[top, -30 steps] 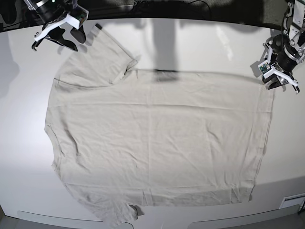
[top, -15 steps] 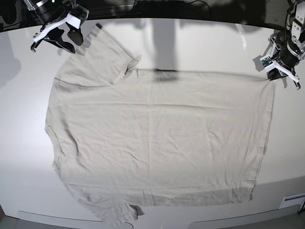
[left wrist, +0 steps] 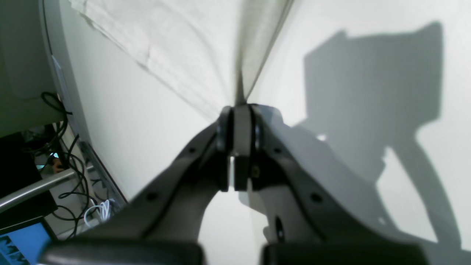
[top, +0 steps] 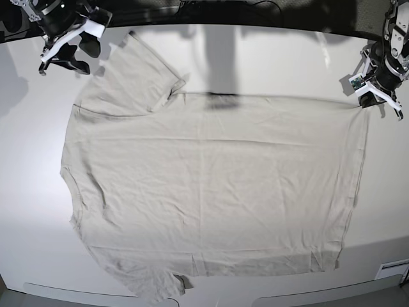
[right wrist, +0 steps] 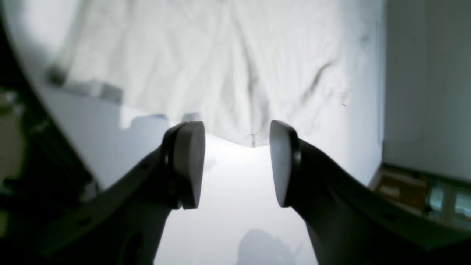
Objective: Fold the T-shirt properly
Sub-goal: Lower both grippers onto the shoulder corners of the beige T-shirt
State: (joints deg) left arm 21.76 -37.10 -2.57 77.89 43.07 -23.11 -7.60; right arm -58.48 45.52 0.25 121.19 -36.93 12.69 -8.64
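The pale beige T-shirt lies spread flat on the white table, neck toward the left and hem toward the right. My left gripper is at the far hem corner, shut on the cloth. In the left wrist view its jaws are pressed together with the T-shirt running up out of them in a taut ridge. My right gripper hangs open over bare table just left of the far sleeve. The right wrist view shows its fingertips apart and empty, with the sleeve edge just ahead.
The table's back edge meets a dark strip with cables. Cables and a blue screen sit beyond the table's side edge. A small white tag lies at the front right corner. The front sleeve reaches the near table edge.
My left gripper shut on the hem corner and has stayed there. My right gripper moved left, away from the sleeve, and opened wider.
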